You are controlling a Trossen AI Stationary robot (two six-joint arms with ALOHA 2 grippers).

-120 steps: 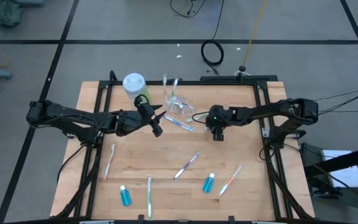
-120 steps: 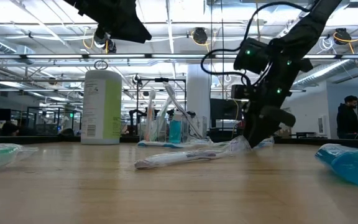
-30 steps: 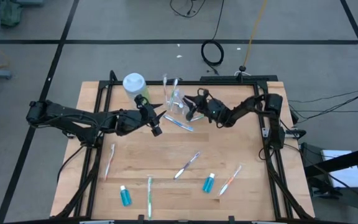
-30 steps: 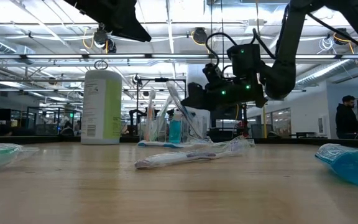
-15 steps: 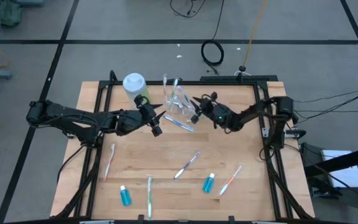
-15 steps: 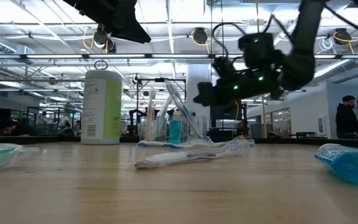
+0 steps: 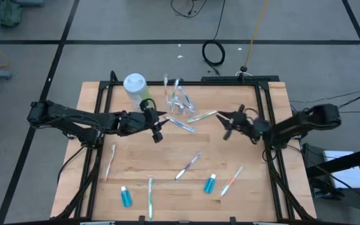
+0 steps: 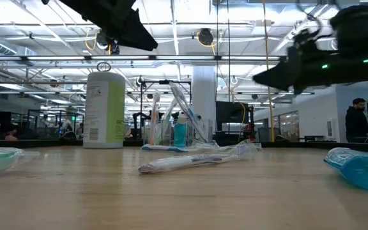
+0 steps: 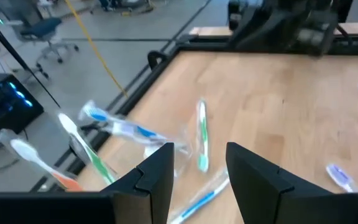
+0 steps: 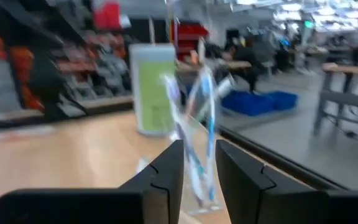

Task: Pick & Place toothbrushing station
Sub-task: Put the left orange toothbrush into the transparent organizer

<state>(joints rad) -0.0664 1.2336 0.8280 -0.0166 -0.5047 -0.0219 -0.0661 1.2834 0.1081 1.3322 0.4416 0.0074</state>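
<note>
Clear cup [image 7: 179, 100] at desk's [image 7: 255, 200] far edge holds a few toothbrushes; others and blue tubes [image 7: 210, 184] lie scattered; right pincer [image 7: 229, 123] open, empty; left pincer [image 7: 157, 127] open, waiting beside cup.

Looks like a big open robotics lab or industrial workspace, not anyone's home. The wooden table [image 7: 167, 156] sits on a grey concrete floor marked with dark tape lines, and loose cables [image 7: 214, 53] are coiled on the floor behind it. From table height you see exposed ceiling trusses with long strip lights [image 8: 204, 36], rows of desks with monitors, and a person [image 8: 358, 120] standing off at the far side.
</note>
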